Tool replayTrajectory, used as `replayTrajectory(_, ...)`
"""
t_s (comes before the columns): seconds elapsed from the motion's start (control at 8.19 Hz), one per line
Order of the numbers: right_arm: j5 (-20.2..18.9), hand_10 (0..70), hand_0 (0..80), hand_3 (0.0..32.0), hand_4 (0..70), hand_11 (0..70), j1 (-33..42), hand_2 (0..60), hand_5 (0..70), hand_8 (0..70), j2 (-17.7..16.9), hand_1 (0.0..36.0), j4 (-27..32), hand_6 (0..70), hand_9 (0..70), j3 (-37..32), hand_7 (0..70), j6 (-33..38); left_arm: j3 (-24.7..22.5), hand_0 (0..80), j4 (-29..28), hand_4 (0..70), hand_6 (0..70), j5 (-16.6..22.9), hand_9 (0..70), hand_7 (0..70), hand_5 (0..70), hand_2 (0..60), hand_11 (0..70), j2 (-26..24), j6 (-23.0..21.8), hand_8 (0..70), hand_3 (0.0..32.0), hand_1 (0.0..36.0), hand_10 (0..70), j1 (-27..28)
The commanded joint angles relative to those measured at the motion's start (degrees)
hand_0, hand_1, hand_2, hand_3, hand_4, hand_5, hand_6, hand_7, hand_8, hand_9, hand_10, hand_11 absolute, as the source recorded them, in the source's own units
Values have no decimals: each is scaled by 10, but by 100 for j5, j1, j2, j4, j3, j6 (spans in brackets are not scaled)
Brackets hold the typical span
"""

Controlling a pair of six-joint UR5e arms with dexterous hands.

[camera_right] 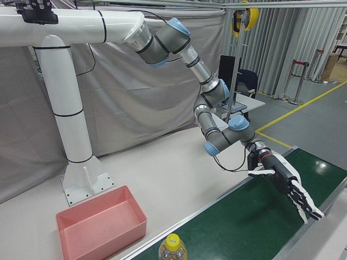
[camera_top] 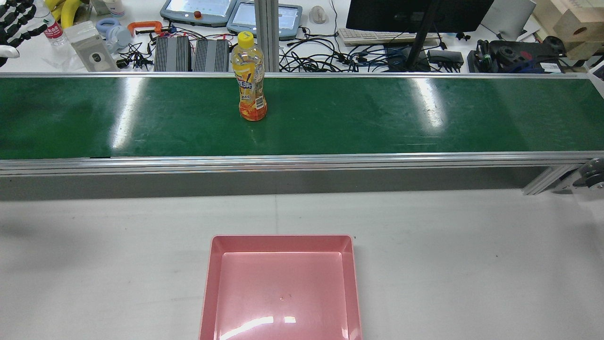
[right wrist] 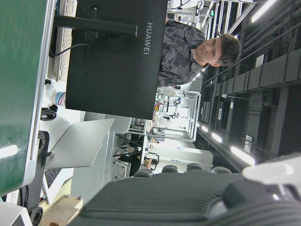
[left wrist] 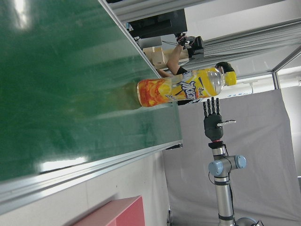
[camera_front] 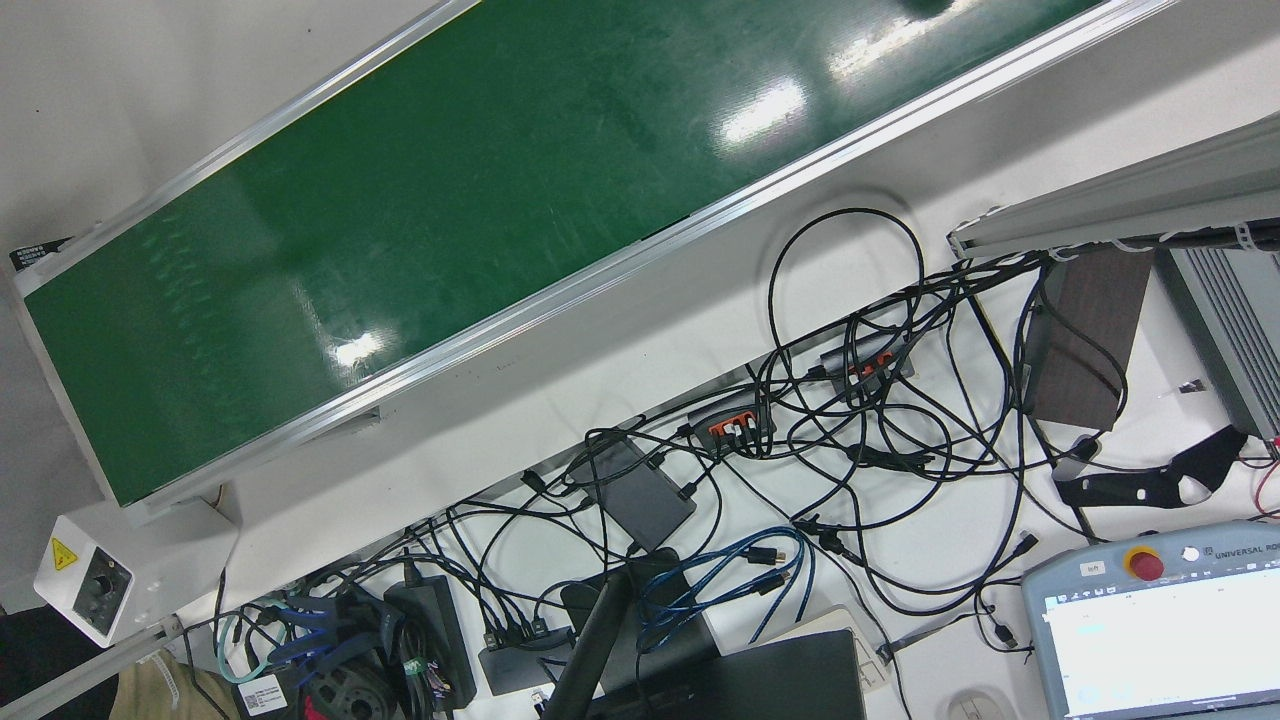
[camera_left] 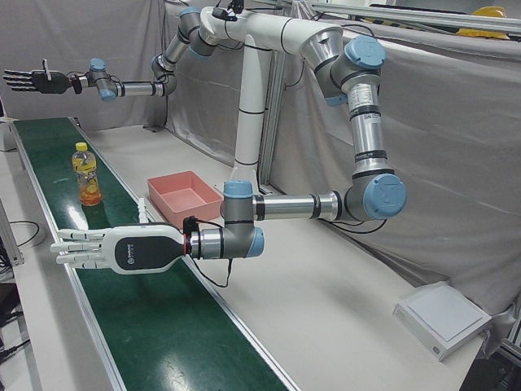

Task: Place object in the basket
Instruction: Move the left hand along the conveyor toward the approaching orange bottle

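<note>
Bottle [camera_top: 249,78]: stands upright on the green conveyor belt [camera_top: 377,118], yellow cap on top, long axis vertical, untouched by either hand.

Left hand [camera_top: 14,23]: white, fingers spread, holding nothing. It hovers over the belt, and the bottle lies well apart from it along the belt. The rear view cuts it off at the frame's corner. The left-front view shows it whole [camera_left: 28,80], flat and level.

Pink basket [camera_top: 282,242]: empty, on the white table on the robot's side of the belt. It sits across the belt's near rail from the bottle and slightly toward the right hand. Its near part is cut off.

Right hand [camera_left: 114,248]: black, fingers straight and apart, empty. It is raised off the belt's end with its fingertips toward the far rail. The bottle is well apart from it, toward the left hand.

Judgement: the bottle stands between the two hands. The left hand looks the nearer, as the right hand falls outside the rear view. An upright bottle favours a side-on approach.

Height of either hand above the belt cannot be judged.
</note>
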Motion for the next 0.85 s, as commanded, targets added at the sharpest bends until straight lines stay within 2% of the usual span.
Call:
replayTrajectory(0.0,0,0,0,0,0,0,0,0,0,0,0,0,0,0,0,0,0,-6,-235,479,139,11,12,-1,8,0,143,24,112,-27,-86,0,0,129,65,293)
replayTrajectory(0.24,0,0,0,0,0,0,0,0,0,0,0,0,0,0,0,0,0,3,-271,475,219,6,11,-10,3,0,136,30,125,-45,-60,0,0,126,74,311)
replayTrajectory(0.37,0,0,0,0,0,0,0,0,0,0,0,0,0,0,0,0,0,-6,-271,474,210,5,7,-45,0,0,130,0,134,-53,-51,0,0,114,81,328)
replayTrajectory(0.73,0,0,0,0,0,0,0,0,0,0,0,0,0,0,0,0,0,-6,-280,472,218,12,5,-72,7,0,130,0,148,-246,-7,0,0,107,91,329)
